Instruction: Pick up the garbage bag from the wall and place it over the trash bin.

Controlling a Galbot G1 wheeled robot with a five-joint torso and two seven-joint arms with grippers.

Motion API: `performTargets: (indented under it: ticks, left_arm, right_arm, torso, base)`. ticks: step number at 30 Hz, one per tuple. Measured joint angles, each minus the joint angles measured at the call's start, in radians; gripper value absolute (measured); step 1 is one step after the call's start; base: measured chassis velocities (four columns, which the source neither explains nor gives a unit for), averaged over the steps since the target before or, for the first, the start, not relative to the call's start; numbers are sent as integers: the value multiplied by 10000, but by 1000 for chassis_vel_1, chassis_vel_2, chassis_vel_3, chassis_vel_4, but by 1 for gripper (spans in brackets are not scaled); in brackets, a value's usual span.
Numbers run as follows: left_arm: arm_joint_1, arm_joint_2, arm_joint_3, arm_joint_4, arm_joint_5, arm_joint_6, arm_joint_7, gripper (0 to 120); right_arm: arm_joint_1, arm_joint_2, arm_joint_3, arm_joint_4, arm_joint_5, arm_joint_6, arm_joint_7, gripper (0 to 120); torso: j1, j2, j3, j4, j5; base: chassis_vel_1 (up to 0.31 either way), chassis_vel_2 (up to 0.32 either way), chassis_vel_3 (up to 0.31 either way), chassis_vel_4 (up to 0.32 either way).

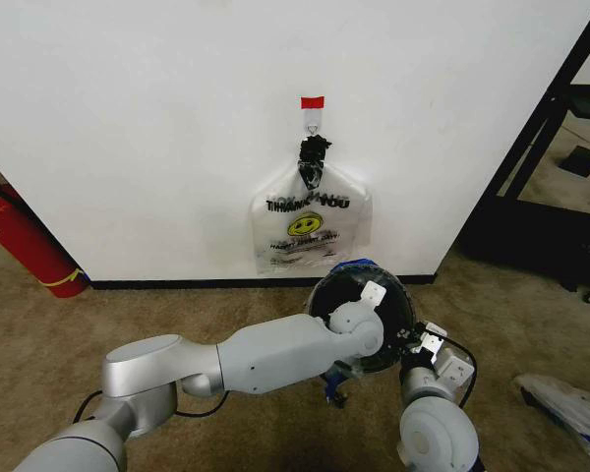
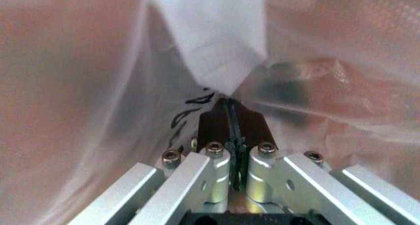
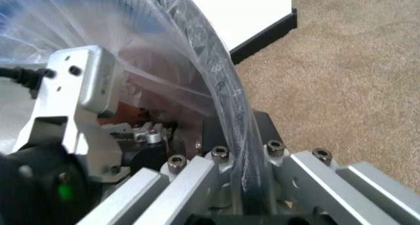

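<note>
The trash bin is round and black and stands on the carpet just before the wall. The garbage bag, thin translucent plastic with a blue patch, lies over the bin's mouth. My left arm reaches across into the bin. There my left gripper is shut, its dark pads pinching a fold of the garbage bag that surrounds it. My right gripper sits at the bin's right side, shut astride the plastic-covered rim.
A fuller white "THANK YOU" smiley bag with a black knot hangs from the hook under red tape. A red fire extinguisher leans at the left. A black frame stands at the right, and another plastic bag lies on the carpet.
</note>
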Motion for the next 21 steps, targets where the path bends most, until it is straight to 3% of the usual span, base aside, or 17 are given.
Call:
performTargets:
  ticks: [5,11,21]
  left_arm:
    - [-220,647,45,-982,-470,235,-247,0]
    - [-356,927,266,-1789,-1407,869,-712,0]
    - [-210,504,463,-1201,-1764,1352,-788,0]
  right_arm:
    - [34,-34,-1,-12,1,-1,-1,0]
    - [39,-46,15,-63,-58,-2,-23,0]
    - [5,-32,-33,-51,-207,12,-57,0]
  torso:
    - [0,0,0,1,-2]
    - [0,0,0,1,-1]
    - [0,0,0,1,0]
  base:
    - [0,0,0,0]
    - [0,0,0,0]
    - [0,0,0,0]
